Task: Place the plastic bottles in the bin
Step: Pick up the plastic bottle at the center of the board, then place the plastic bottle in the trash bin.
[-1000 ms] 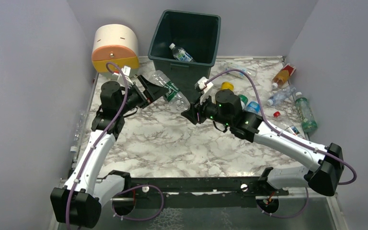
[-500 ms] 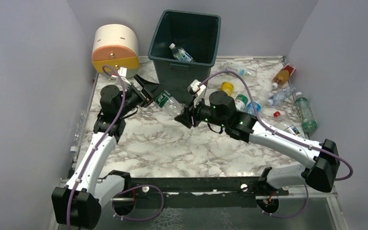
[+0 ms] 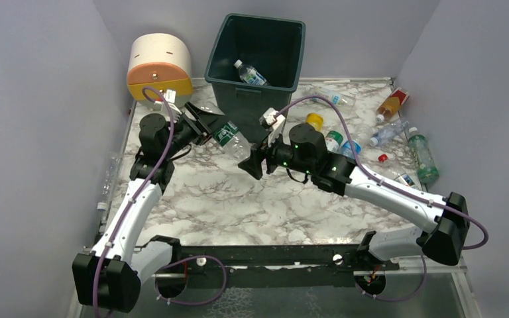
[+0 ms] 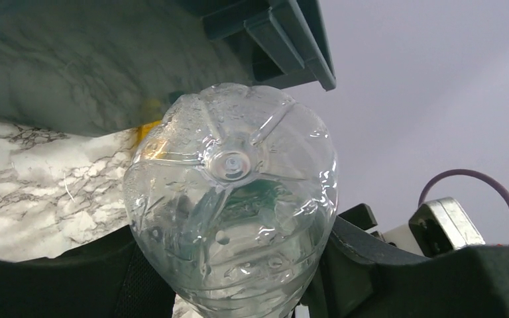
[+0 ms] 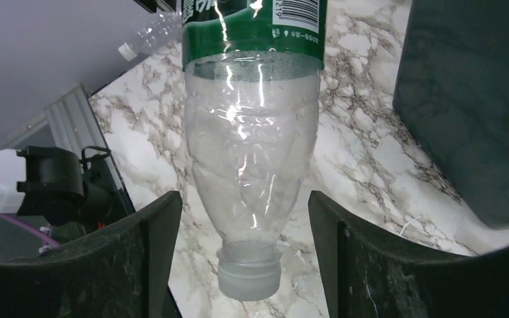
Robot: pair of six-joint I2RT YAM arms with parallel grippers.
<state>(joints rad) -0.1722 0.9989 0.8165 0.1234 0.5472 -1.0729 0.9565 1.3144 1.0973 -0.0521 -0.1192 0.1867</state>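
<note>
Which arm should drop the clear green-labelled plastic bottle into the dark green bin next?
Left. The left gripper clamps the base of the clear plastic bottle, near the dark green bin; the right gripper stands open, clear of the neck.

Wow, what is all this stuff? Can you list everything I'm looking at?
clear plastic bottle with a green label: one, in the air between both grippers
dark green rectangular plastic bin: one, far middle
small clear bottle: one, inside the bin
loose plastic bottles: several, clear, orange, green, right side
rounded cream, orange and yellow drawer unit: one, far left
white marble table: one
left gripper: black, clamping the bottle's base
right gripper: black, open around its neck
</note>
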